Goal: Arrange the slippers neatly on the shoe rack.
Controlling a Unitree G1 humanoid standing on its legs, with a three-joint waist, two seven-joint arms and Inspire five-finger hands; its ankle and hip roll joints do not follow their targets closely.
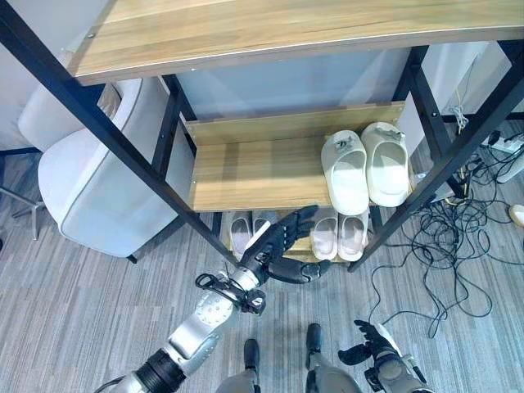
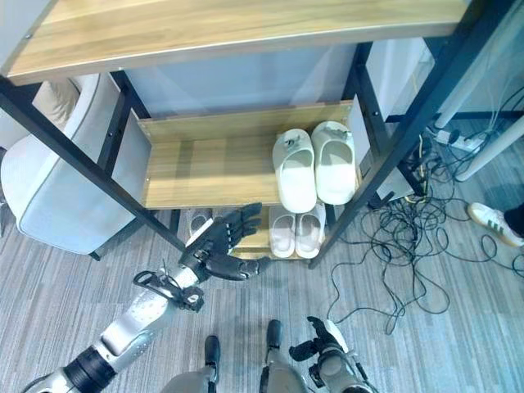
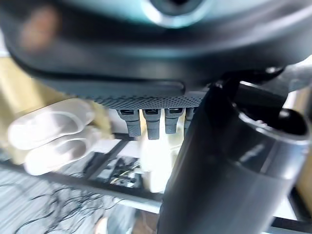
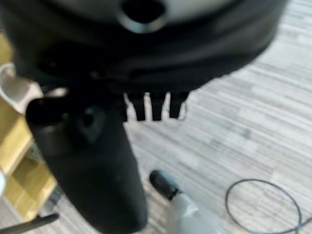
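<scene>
The white slippers (image 1: 366,169) lie side by side on the right end of the shoe rack's (image 1: 254,176) middle shelf, toes toward the back and touching along their inner edges, the left one sitting slightly nearer the front edge; I judge this pair already placed, since both soles lie flat and parallel. Below them, on the bottom shelf, a smaller pale pink pair (image 1: 340,235) stands together at the right, heels toward the robot; a greyish pair (image 1: 242,231) sits at the left of that same shelf, partly hidden behind the frame and the arm. The rest of the middle shelf is bare wood, and the top shelf's (image 1: 270,29) visible surface carries nothing.

The left hand (image 1: 281,245) hangs in front of the bottom shelf, between the two lower pairs, fingers straight and spread, thumb out to the side, holding nothing; it seems poised to reach in and straighten a lower pair. The right hand (image 1: 377,344) hangs low near the floor, well clear of the rack, fingers loosely relaxed and empty.

Beside the rack a pale padded chair (image 1: 90,180) stands on the left; tangled cables (image 1: 442,246) sprawl on the carpet to the right.
</scene>
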